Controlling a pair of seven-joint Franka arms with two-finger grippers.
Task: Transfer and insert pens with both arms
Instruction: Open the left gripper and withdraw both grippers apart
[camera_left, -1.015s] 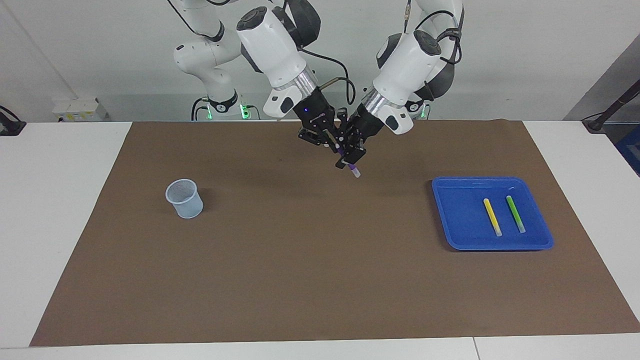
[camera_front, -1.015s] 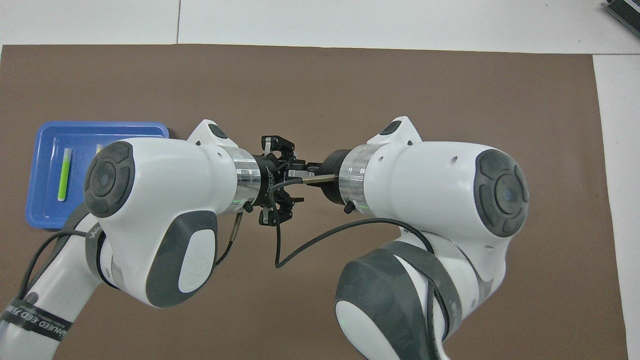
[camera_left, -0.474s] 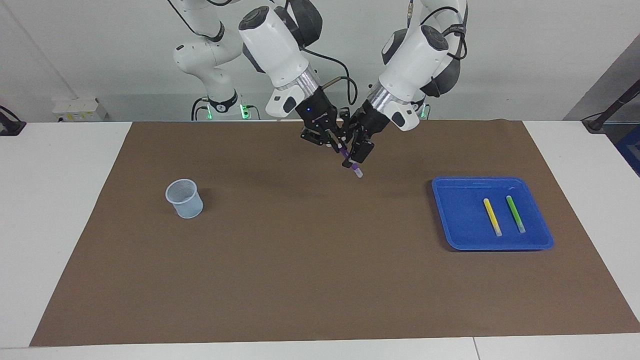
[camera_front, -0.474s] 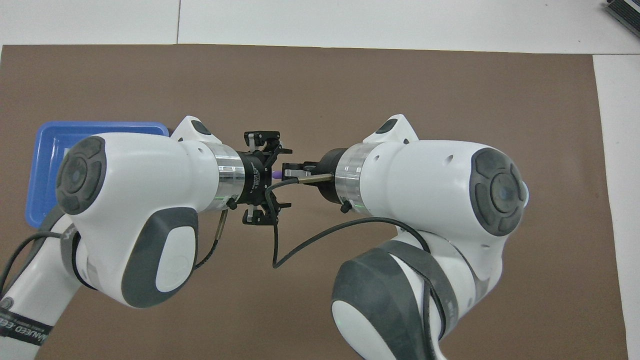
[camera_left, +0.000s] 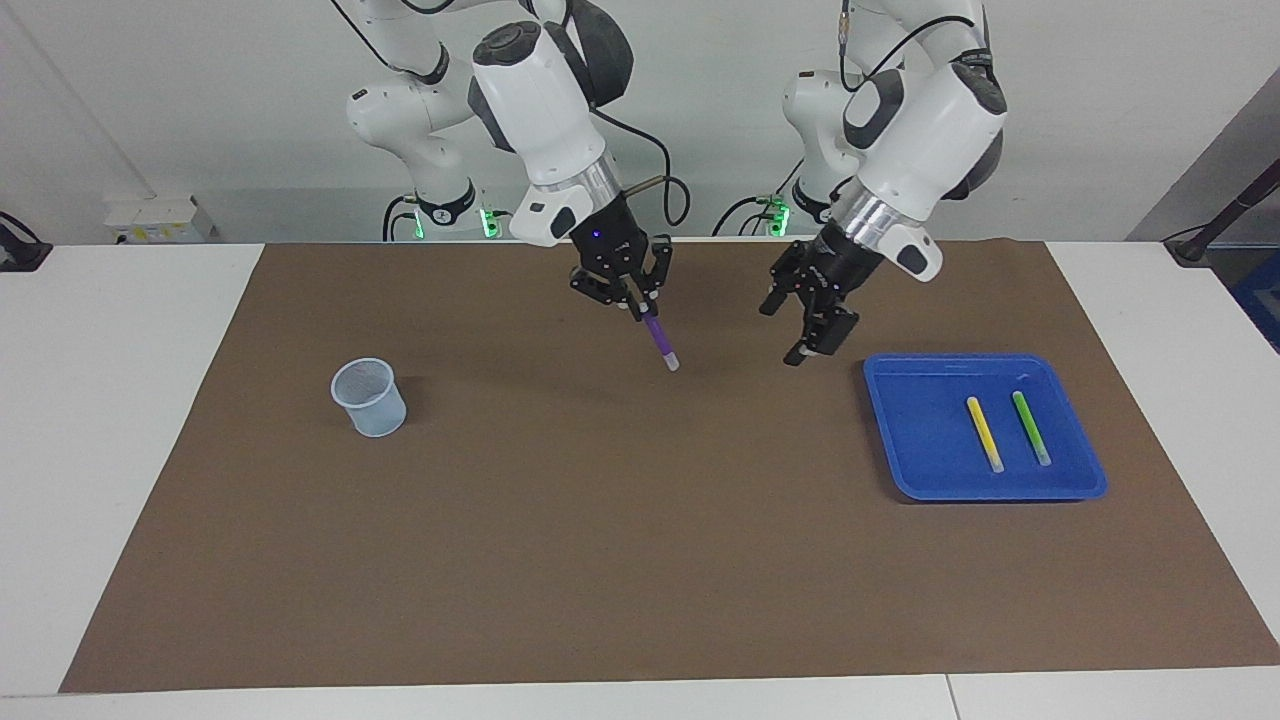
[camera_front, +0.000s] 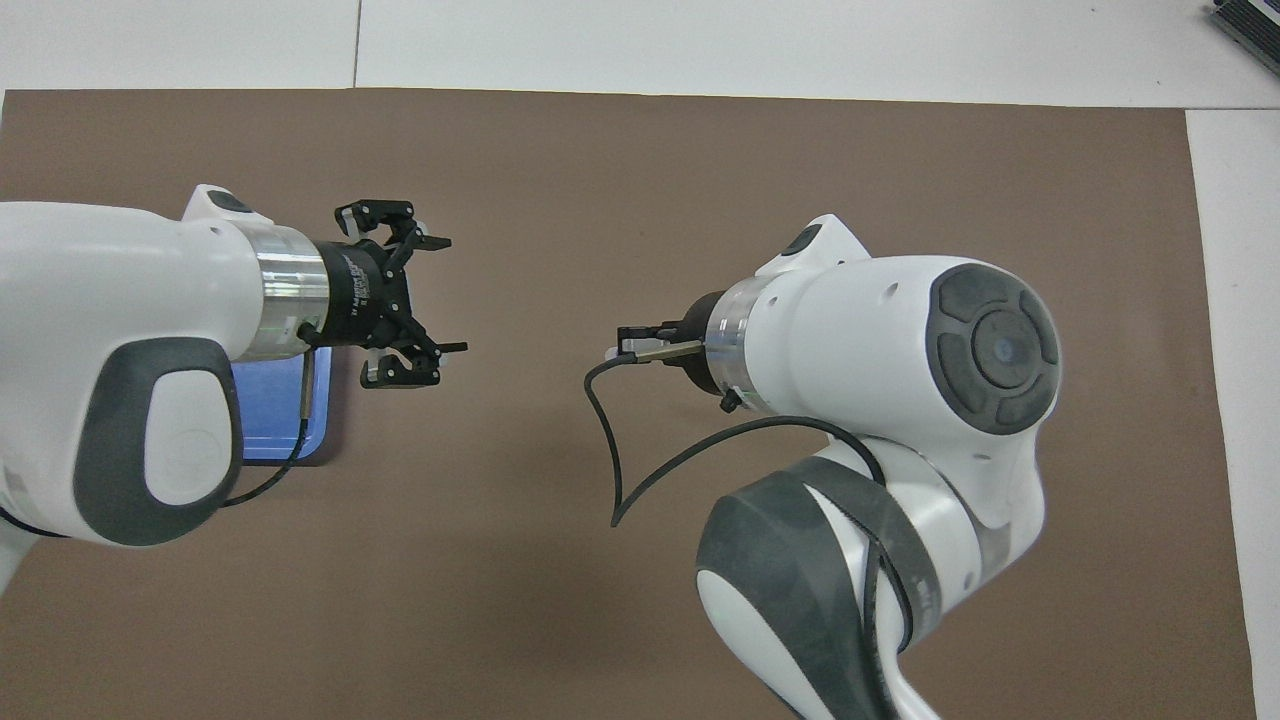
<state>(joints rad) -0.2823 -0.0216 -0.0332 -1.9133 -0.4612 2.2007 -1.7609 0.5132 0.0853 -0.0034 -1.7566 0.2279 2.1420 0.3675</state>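
Note:
My right gripper (camera_left: 640, 306) is shut on the top of the purple pen (camera_left: 660, 340) and holds it tilted, pale cap end down, above the brown mat at the middle of the table. My left gripper (camera_left: 812, 345) is open and empty in the air just beside the blue tray (camera_left: 920, 440), apart from the purple pen. It also shows open in the overhead view (camera_front: 445, 295). The yellow pen (camera_left: 984, 433) and the green pen (camera_left: 1030, 427) lie side by side in the tray. In the overhead view the purple pen is hidden under the right wrist.
A pale blue mesh cup (camera_left: 369, 396) stands upright on the brown mat (camera_left: 600, 520) toward the right arm's end of the table. The left arm covers most of the tray (camera_front: 275, 425) in the overhead view.
The two grippers were together on the purple pen. The left gripper has let go, opened and drawn back to the tray. The right gripper keeps the pen and has shifted slightly toward the cup.

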